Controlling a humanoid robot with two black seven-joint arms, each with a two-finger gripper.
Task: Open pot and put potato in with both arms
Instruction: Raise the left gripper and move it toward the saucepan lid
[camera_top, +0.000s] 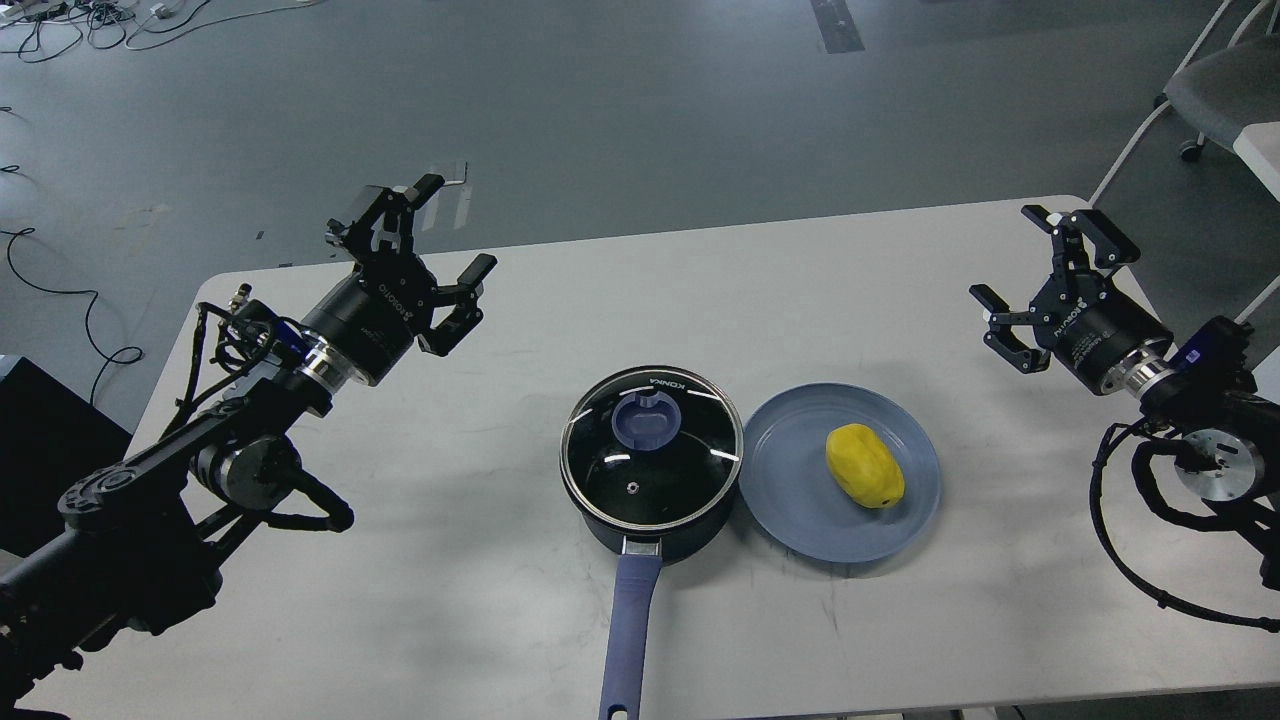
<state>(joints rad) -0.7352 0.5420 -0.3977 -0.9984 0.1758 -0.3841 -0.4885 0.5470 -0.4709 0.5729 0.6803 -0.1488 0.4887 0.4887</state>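
Lidded pot (650, 470) at mid-table, potato (864, 479) on blue plate (800, 520) beside it, left hand (440, 240) and right hand (1040, 270) both released, empty, raised apart.

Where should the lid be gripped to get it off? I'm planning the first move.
Judging from this view, take the lid by its blue knob, coming straight down from above. The knob rises from the flat glass, and its narrow sides suit the open left end effector; the rim sits flush on the pot.

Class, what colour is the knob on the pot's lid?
Blue; the knob shows best in the head view.
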